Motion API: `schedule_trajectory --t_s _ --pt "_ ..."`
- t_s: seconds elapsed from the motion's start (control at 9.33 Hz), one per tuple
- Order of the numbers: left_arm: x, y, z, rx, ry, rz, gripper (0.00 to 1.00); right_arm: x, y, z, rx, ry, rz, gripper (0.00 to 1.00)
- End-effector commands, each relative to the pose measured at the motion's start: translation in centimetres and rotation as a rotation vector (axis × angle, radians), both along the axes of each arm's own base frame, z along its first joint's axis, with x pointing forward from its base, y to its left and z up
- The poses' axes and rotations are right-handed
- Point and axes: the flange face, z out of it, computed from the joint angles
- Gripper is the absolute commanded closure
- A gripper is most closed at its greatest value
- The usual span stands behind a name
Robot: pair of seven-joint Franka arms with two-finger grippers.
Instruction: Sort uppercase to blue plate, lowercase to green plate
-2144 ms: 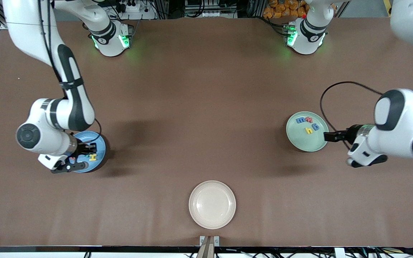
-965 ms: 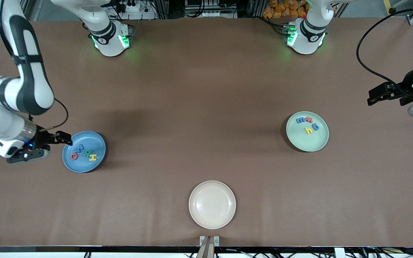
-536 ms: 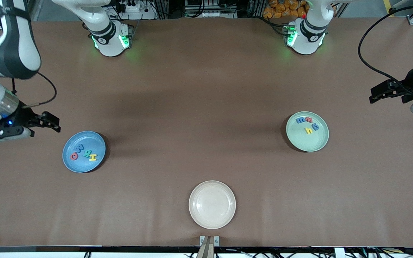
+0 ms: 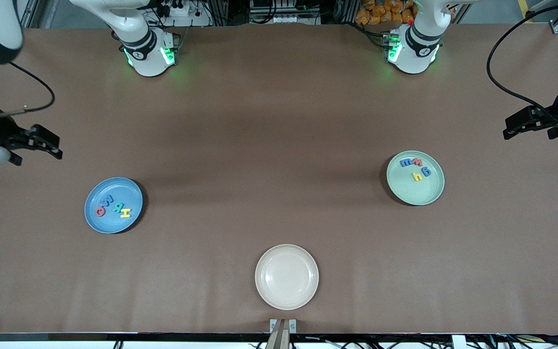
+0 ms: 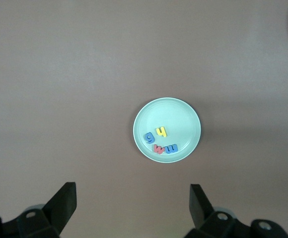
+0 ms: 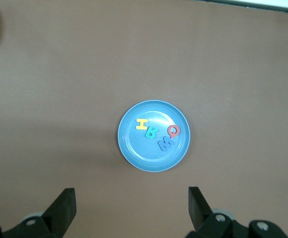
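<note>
The blue plate [image 4: 124, 191] [image 6: 144, 154] lies toward the right arm's end and holds the uppercase letters: yellow H [image 4: 125, 212], green R [image 4: 116, 207], blue W [image 4: 108, 199] and red Q [image 4: 100, 211]. The green plate [image 4: 414, 194] [image 5: 176, 113] lies toward the left arm's end and holds the lowercase letters: blue m [image 4: 406, 162], red w [image 4: 418, 162], blue g [image 4: 425, 170] and yellow h [image 4: 418, 177]. My right gripper [image 4: 50, 143] [image 6: 132, 202] hangs open and empty over bare table beside the blue plate. Open and empty too, my left gripper [image 4: 511, 127] [image 5: 133, 199] hangs beside the green plate.
A cream plate [image 4: 286, 291] with nothing in it sits near the table's front edge, midway between the two ends. Brown tabletop spreads between the three plates. Both arm bases stand along the edge farthest from the front camera.
Both arms have pulled up and away from their plates toward the table's ends. The right gripper was over the blue plate and the left at the green plate's rim. No letter has moved.
</note>
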Motion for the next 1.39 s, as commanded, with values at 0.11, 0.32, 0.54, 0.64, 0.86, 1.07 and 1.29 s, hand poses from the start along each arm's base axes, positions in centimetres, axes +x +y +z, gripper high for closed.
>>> schedule_trajectory --t_s 0.11,0.32,0.54,0.64,0.86,1.07,1.29 --pt "-1.6 0.0 1.6 -0.007 -0.021 -0.023 0.00 -0.4 0.4 4.9 -0.038 -0.017 -0.023 0.00" --pt "-2.2 -0.6 1.9 -0.008 -0.025 -0.035 0.00 -1.5 1.2 7.0 -0.034 0.034 -0.054 0.00" --pt "-2.8 -1.4 1.8 -0.008 -0.021 -0.049 0.00 -1.5 2.5 7.1 -0.026 0.032 -0.098 0.00" --pt "-2.9 -2.0 1.7 -0.008 -0.019 -0.059 0.00 -1.5 3.1 7.1 -0.019 0.033 -0.122 0.00" --pt "-2.8 -2.2 1.7 -0.008 -0.019 -0.064 0.00 -2.0 5.0 7.7 -0.015 0.024 -0.170 0.00" --pt "-2.5 -2.1 1.7 -0.009 -0.019 -0.064 0.00 -1.8 4.7 7.6 -0.016 0.016 -0.166 0.00" --pt "-2.4 -2.1 1.9 -0.006 -0.024 -0.079 0.00 -1.6 3.9 7.5 -0.064 0.011 -0.125 0.00"
